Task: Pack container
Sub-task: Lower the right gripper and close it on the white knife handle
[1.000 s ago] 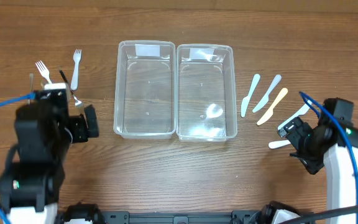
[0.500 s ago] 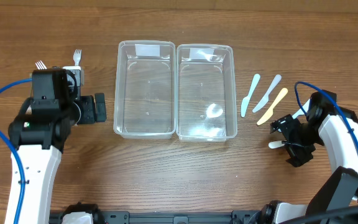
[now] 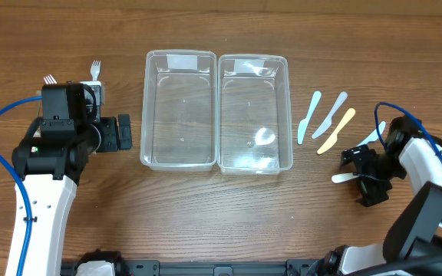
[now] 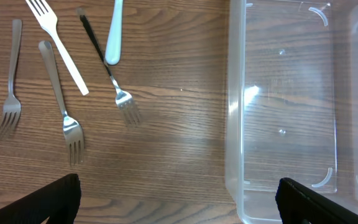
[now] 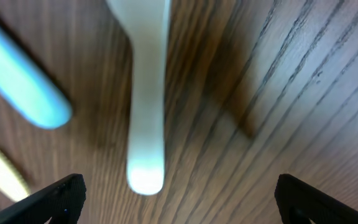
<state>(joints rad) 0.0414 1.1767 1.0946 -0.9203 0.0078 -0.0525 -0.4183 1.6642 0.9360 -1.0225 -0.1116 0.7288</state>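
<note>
Swinging round since a second ago, the left arm is now reaching toward the middle of the wooden table (image 3: pixel 206 230), with the left gripper (image 3: pixel 126 132) pointing at the left container (image 3: pixel 146 107) and stopping just beside its wall. Over the last half second it is barely shifting. The right arm is folding in closer at the table's right side, and the right gripper (image 3: pixel 361 176) is staying over the white plastic utensil (image 3: pixel 339 179).

Both sets of fingers are standing wide apart and holding nothing. In the right wrist view the white utensil's rounded handle is lying on the wood between the spread fingertips, untouched, with a light blue knife (image 5: pixel 23 81) beside it. In the left wrist view the fingertips are framing bare wood and the container wall.

Both clear containers, the left one and the right container (image 3: pixel 288 115), are sitting side by side and touching at the table's centre. Three plastic knives (image 3: pixel 330 115) are lying just right of them. Five forks (image 4: pixel 61 99) are lying on the wood beyond the left gripper: two metal, one white plastic, one black-handled and one light blue.
</note>
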